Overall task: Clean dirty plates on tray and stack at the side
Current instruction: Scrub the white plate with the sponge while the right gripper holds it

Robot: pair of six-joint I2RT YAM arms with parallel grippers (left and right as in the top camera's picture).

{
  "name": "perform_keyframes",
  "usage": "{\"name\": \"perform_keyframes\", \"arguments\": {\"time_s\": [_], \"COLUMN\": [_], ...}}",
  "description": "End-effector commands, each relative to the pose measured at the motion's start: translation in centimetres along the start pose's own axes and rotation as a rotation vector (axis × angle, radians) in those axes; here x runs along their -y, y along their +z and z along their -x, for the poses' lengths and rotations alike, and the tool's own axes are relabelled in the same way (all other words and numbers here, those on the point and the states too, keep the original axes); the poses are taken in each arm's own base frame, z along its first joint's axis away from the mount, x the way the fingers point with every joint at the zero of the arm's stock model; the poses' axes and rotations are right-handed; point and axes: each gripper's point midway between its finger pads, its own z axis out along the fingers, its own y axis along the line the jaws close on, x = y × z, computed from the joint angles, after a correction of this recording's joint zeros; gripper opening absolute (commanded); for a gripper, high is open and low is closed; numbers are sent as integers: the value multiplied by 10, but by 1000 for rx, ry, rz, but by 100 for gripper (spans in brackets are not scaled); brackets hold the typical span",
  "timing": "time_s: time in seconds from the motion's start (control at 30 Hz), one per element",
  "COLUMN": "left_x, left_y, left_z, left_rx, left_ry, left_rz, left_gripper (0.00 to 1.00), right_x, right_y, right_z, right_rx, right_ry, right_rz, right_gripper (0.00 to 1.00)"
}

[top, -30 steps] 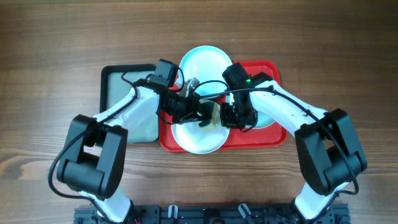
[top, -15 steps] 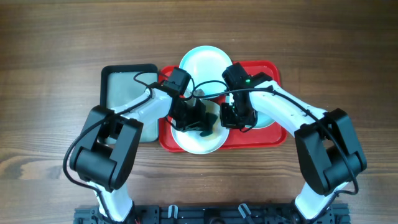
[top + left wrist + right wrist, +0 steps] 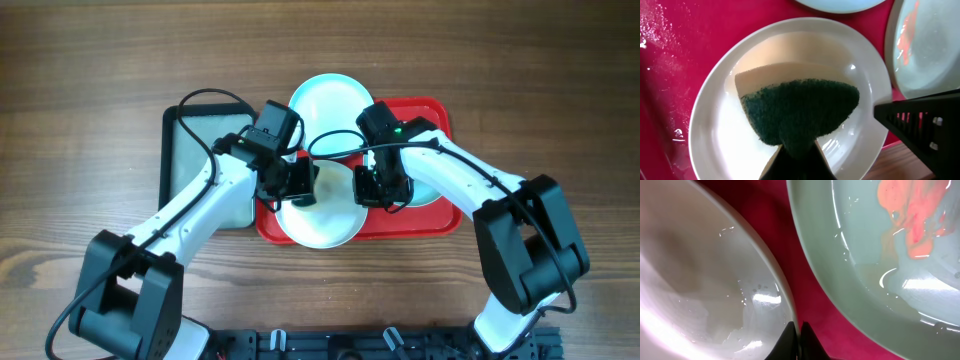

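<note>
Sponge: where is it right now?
In the left wrist view, the sponge is pinched in the left gripper, on the white plate at the red tray's near edge, beside the stained blue plate.

The gripper's [image 3: 796, 337] two dark tips sit close together at the bottom, pinching the rim of the white plate [image 3: 700, 280]. A strip of red tray [image 3: 790, 245] shows beside it. On the right lies a wet, shiny blue plate [image 3: 865, 280] with an orange-red smear [image 3: 910, 220].
</note>
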Motion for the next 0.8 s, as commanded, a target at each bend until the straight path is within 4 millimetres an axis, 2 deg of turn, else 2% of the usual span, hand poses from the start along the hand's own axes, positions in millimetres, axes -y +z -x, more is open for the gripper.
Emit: {"name": "perform_keyframes", "arguments": {"time_s": [0.0,0.1,0.17,0.23,0.33,0.4,0.47,0.53,0.57,0.63,0.77], "left_x": [-4,-12,-29,-37,-40,-41,-27,-13,-6,20,37], "left_y": [9,24,31,34,36,39,49,55,54,49,14], "left_z": [-9,-11,-10,-10,-10,-20,-39,-50,-53,-60,-31], "left_rx": [-6,-3,19,22,23,-8,-94,-144,-166,-230,-134], "left_ry": [26,40,-9,-41,-63,-116,-128,-126,-122,-82,-79], "left_rz": [66,129,220,260,273,260,150,50,12,-139,-239], "left_gripper": [4,4,4,4,4,4,4,4,4,4,4], "right_x": [3,2,2,2,2,2,2,2,2,2,2], "right_y": [3,3,3,3,3,3,3,3,3,3,3], "right_z": [-1,-2,-2,-2,-2,-2,-2,-1,-1,-1,-1], "right_rx": [-10,-13,-13,-12,-13,-13,-12,-9,-10,-10,-10], "right_ry": [-2,-2,-3,-3,-3,-4,-5,-6,-6,-6,-6], "right_rz": [-11,-5,-5,-5,-5,-5,-5,-3,-3,-4,-4], "right_gripper": [4,5,5,4,5,5,4,4,4,4,4]}}
